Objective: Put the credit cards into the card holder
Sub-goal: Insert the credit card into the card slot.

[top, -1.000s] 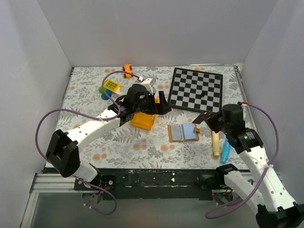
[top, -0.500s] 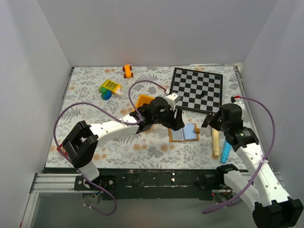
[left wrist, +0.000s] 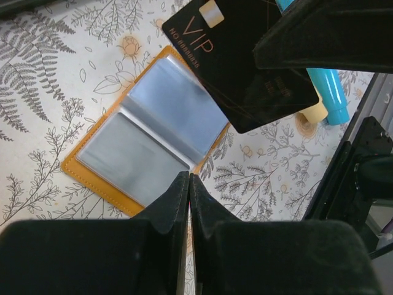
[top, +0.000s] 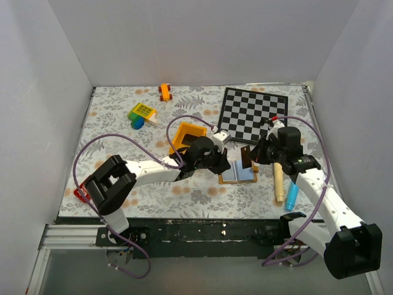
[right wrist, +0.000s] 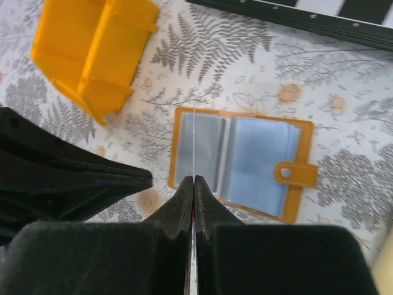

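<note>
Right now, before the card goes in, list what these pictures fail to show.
Top view: the left gripper covers part of the wallet.
Right wrist view: the card shows edge-on only, faces hidden.
Left wrist view: the right gripper hides the card's far corner; the print under VIP is too small.
No view shows whether the card touches the wallet.

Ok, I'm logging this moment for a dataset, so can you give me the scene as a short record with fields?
card holder: open, lying flat, clear sleeves up
credit card: black, in the air over the holder, not yet in a sleeve
right gripper: shut on the credit card
left gripper: shut, empty, tips over the holder's edge
nearby: yellow bin, chequered board
</note>
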`<state>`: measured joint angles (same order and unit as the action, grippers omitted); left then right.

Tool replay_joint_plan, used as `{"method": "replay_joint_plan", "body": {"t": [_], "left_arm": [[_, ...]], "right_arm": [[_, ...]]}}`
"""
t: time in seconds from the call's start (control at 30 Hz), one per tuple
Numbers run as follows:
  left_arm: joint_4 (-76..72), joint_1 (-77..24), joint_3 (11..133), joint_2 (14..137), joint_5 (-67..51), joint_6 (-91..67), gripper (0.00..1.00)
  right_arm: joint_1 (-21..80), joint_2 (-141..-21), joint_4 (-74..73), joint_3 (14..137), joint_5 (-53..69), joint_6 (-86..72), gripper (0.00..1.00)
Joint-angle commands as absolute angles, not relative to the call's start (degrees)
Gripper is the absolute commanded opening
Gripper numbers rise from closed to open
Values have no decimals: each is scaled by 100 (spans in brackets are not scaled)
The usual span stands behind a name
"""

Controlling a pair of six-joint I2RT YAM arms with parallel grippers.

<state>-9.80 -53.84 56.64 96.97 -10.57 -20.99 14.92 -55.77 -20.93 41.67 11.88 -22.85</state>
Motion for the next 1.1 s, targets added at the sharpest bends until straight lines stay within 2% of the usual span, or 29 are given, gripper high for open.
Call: {"method": "replay_joint_plan", "body": {"t": [0.0,0.23,0.67,1.07], "left_arm": [[-1459,-5414,5423,9844,-1064,-2065,0],[-1740,-5414,5256,10089,-835,-2171,0],[-1863,-5423,5511,10661,-967,-2303,0],[-1749,-5423,5151,10600,-783,-2408,0]], "right_arm": [[1450,-5966,-898,3973,2512,-2196,1],[1441,-6547,-817,3955,2540,-2479,1],[1319,-6390,-1151,3463,1872,-2399,1],[1266,-6557,-897,3314,1995,-2452,1]]}}
